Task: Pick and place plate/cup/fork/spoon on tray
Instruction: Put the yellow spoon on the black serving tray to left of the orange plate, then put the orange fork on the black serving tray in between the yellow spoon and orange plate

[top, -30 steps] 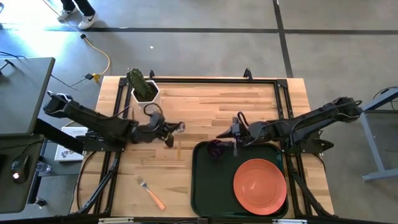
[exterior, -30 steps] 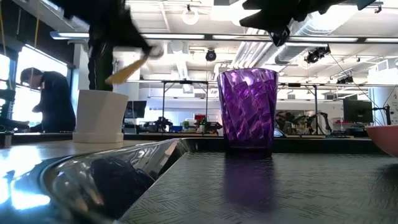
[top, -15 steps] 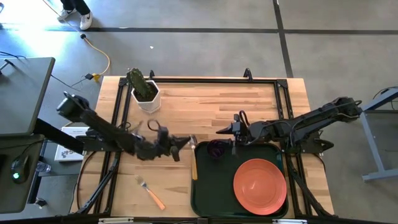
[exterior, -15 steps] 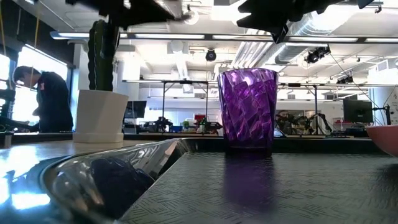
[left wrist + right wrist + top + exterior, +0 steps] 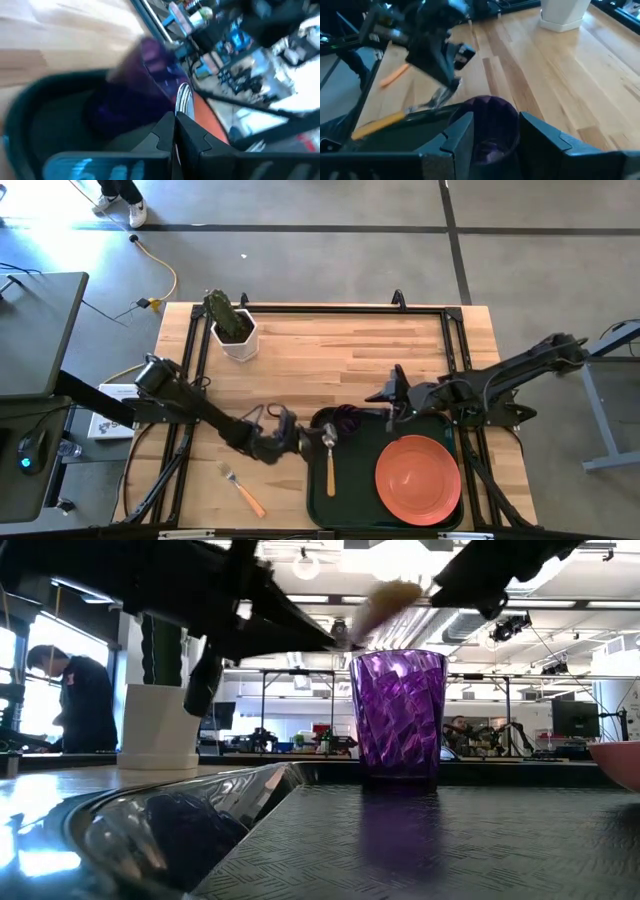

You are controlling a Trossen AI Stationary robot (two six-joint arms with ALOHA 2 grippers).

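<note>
My left gripper [image 5: 305, 438] is shut on the spoon [image 5: 329, 460], silver bowl and orange handle, above the left part of the dark green tray [image 5: 350, 502]. The purple cup [image 5: 346, 419] stands upright on the tray's far left corner. The orange-salmon plate [image 5: 418, 478] lies flat on the tray's right half. My right gripper [image 5: 385, 397] is open just right of the cup; in its wrist view the cup [image 5: 487, 120] shows ahead between the fingers, untouched. The fork [image 5: 243, 490] lies on the wood left of the tray. My left gripper pinches the spoon by its bowl [image 5: 183, 98], between its two shut fingers. The fingers come from the table's left and lie across the spoon. The handle [image 5: 330, 475] points toward the near edge. The spoon is lifted clear of the tray.
A white pot with a green plant [image 5: 236, 330] stands at the table's far left. A black frame [image 5: 330, 308] runs along the table's edges. Bare wood lies between the pot and the tray. A person [image 5: 75, 700] stands in the room beyond.
My left gripper has carried the spoon toward the table's right and near edges, from above the bare wood to above the tray's left part, beside the cup. The spoon's handle keeps pointing toward the near edge. My right gripper has drawn back a little toward the right edge.
</note>
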